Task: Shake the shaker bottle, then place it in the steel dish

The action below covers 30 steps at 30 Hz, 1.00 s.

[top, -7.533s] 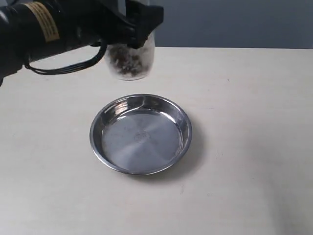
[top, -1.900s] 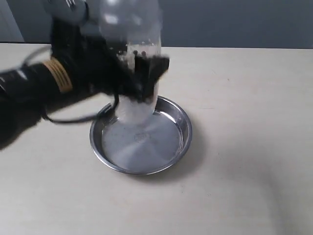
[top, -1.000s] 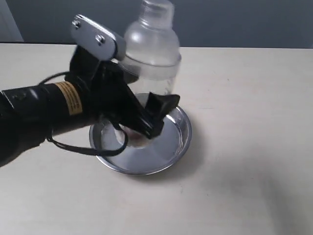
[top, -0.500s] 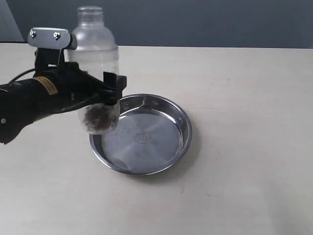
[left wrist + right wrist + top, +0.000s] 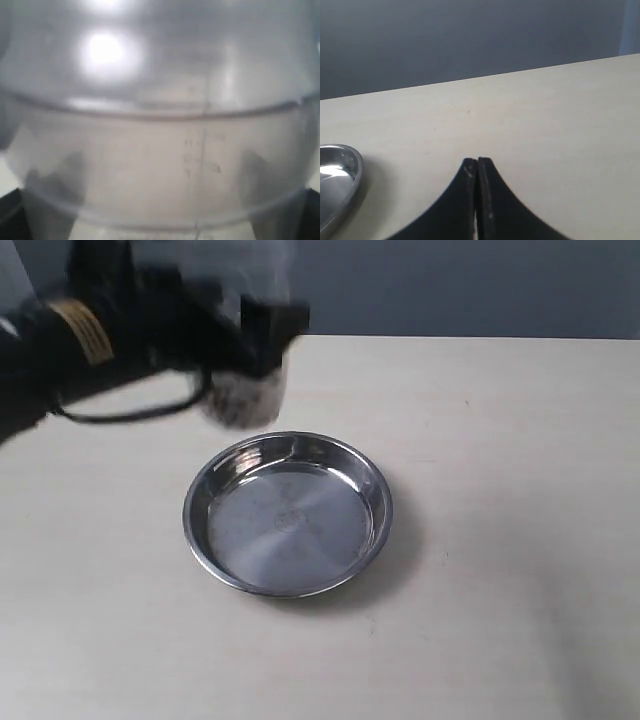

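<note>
As my left gripper (image 5: 255, 332) clamps its wall, the shaker bottle (image 5: 240, 400) hangs eleven o'clock of the steel dish (image 5: 290, 540); likely light, slick.

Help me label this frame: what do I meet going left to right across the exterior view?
By their middles: left arm → shaker bottle it holds → steel dish → table.

Soft even light, with the shaker bottle (image 5: 245, 400) motion-blurred and glare on its wall.
</note>
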Each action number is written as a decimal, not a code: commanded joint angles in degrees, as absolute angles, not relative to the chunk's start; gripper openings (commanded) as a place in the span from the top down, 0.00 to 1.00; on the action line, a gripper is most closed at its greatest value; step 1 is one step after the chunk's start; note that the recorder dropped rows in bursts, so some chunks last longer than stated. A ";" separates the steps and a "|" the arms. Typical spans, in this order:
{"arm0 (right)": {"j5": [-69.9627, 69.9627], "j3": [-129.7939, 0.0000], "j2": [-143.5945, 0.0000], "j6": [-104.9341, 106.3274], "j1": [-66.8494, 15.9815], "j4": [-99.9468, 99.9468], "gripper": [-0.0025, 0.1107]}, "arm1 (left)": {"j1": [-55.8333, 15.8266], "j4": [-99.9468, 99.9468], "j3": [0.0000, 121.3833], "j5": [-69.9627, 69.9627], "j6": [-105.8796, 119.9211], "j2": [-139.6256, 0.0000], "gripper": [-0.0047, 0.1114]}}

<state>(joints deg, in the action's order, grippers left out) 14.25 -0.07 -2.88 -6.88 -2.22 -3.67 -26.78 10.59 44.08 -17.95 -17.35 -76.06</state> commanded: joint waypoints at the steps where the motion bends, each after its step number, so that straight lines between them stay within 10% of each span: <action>1: 13.54 0.00 -2.98 -6.68 -2.30 -3.29 0.99 | -27.55 8.50 38.18 -20.07 -20.06 -82.93 0.96; 12: 13.42 0.00 -2.98 -6.68 -2.30 -3.29 0.99 | -27.84 15.52 37.56 -36.03 -29.08 -83.05 0.96; 30: 13.55 0.00 -2.98 -6.68 -2.30 -3.41 0.99 | -29.81 12.52 40.03 -22.52 -19.27 -86.17 0.96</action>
<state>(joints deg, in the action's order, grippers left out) 14.34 -0.07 -2.88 -6.88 -2.22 -3.67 -29.29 14.72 45.05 -24.54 -18.23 -79.68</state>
